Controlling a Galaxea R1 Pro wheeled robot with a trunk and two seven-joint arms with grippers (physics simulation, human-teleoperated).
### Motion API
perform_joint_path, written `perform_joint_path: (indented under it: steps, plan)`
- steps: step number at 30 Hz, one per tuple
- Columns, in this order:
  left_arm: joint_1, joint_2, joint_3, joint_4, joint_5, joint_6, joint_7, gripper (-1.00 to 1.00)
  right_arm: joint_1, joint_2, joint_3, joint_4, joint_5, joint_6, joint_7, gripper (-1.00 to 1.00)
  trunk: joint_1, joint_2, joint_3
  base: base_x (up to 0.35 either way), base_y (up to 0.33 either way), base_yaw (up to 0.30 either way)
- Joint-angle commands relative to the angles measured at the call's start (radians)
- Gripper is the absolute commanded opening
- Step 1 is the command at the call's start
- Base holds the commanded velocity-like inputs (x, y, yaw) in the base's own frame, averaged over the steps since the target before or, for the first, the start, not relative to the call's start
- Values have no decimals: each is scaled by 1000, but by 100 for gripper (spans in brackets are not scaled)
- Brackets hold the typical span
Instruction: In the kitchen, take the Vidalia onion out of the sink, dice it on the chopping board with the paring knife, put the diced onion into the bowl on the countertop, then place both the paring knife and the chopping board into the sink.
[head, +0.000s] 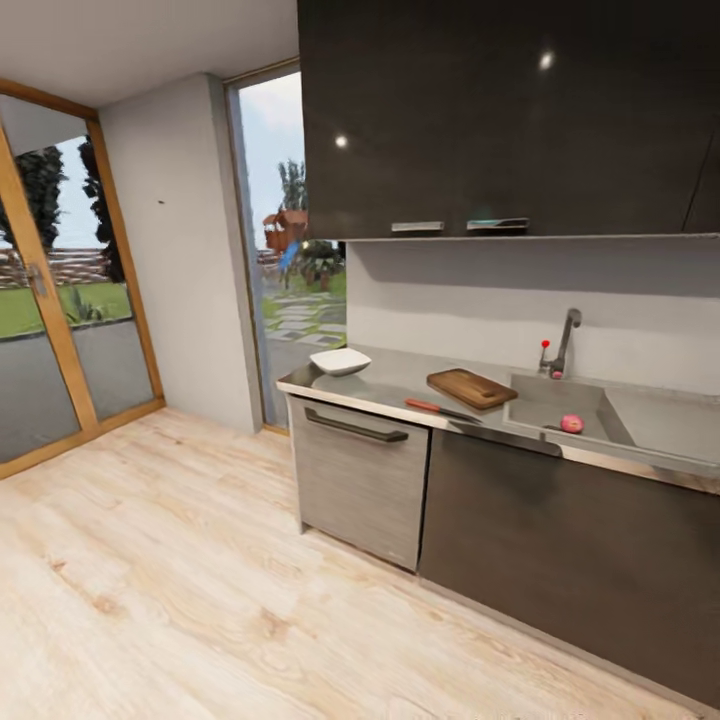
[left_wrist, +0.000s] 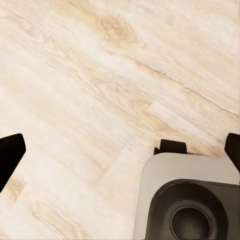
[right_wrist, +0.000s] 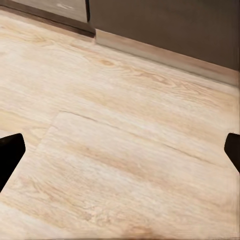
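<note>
The countertop runs along the far wall. On it stand the white bowl at the left end, the brown chopping board, and in front of the board the paring knife with its orange-red handle. Right of the board is the sink with a chrome tap. A small pink Vidalia onion lies in the basin. My left gripper and right gripper both hang open over the wooden floor, dark fingertips wide apart, nothing between them.
Grey cabinet with a black bar handle sits under the bowl, darker cabinets under the sink, dark wall cupboards above. Glass doors stand at the left. Open wooden floor lies before the counter. My grey base shows beside the left gripper.
</note>
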Motion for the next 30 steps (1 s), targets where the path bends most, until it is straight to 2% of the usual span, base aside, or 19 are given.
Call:
perform_joint_path:
  steps: [1, 5, 14, 30]
  plan:
    - [0, 3, 1, -16, 6, -4, 0, 100, 0, 0, 0, 0, 0, -2, -3, 100, 0, -1, -2, 0, 0, -200]
    - [0, 8, 3, -69, 8, -4, 0, 100, 0, 0, 0, 0, 0, -2, -3, 100, 0, -1, -7, 0, 0, -200]
    - [0, 9, 0, -250, 9, -5, -1, 100, 0, 0, 0, 0, 0, -3, -4, 100, 0, -1, -18, 0, 0, -200]
    - [0, 6, -3, -269, 9, -35, -2, 100, 0, 0, -1, 0, 0, -3, -4, 100, 0, -1, -37, 0, 0, -200]
